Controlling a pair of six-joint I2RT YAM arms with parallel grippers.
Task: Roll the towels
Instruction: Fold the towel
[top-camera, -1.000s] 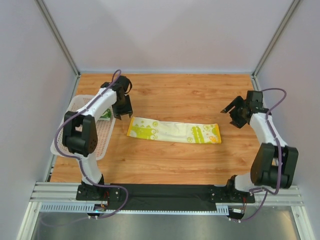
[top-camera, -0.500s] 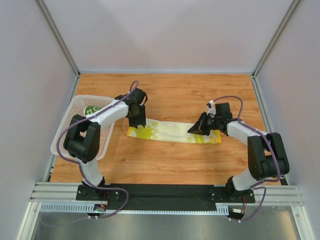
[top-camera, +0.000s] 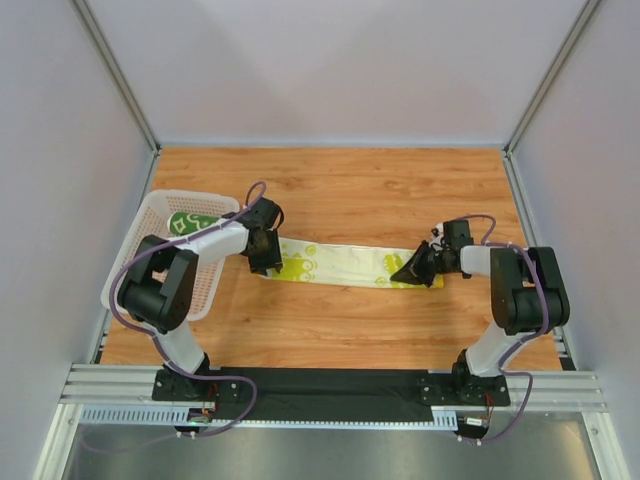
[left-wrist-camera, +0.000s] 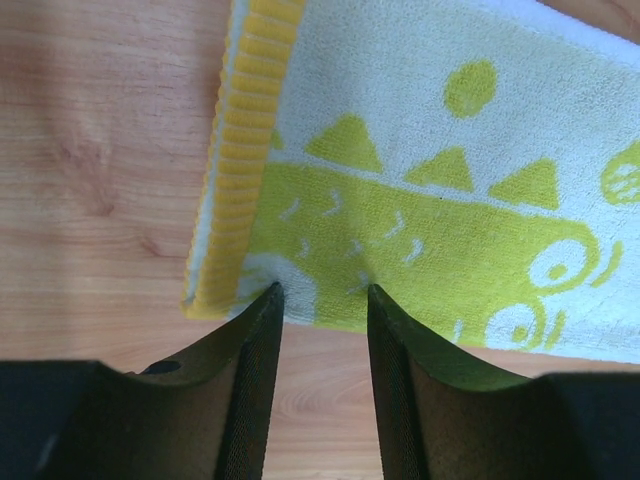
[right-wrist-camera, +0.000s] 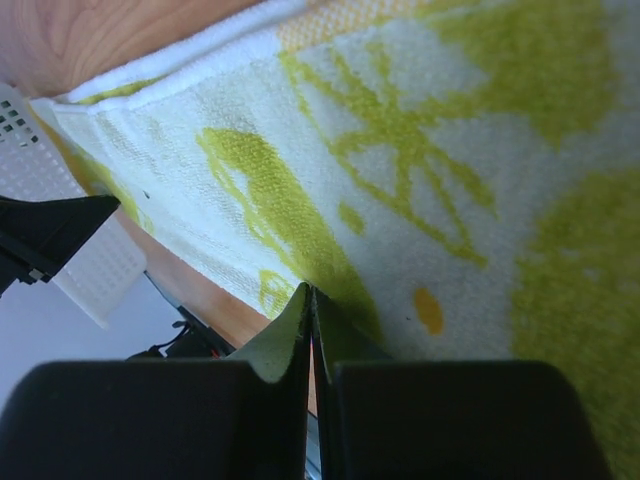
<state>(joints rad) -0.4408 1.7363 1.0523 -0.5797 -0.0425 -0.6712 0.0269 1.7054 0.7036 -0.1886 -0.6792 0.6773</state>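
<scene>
Yellow and lime-green towel (top-camera: 345, 264) spread flat as one long strip on the wooden worktop (top-camera: 340, 190), stretched between the two pairs of jaws.

Left jaws spread, tips (left-wrist-camera: 265, 310) set down at the strip's left end. Both tips touching the long edge nearest them, just beside the ribbed yellow hem. Cloth lying flat ahead of the tips, its edge running across the gap between them. Lime triangles and a lime dot printed on white just beyond.

Right jaws pressed together, tips (right-wrist-camera: 290, 320) meeting at the strip's right end, on or just over the cloth. Cannot tell whether any cloth is caught between them.

Two towels in all: the strip between the jaws, and a dark green towel (top-camera: 187, 222) with a white pattern. The dark green one lying in the white perforated basket (top-camera: 212, 280), off to the left of the left jaws, apart from them, and well apart from the right jaws. One basket, two arms.
</scene>
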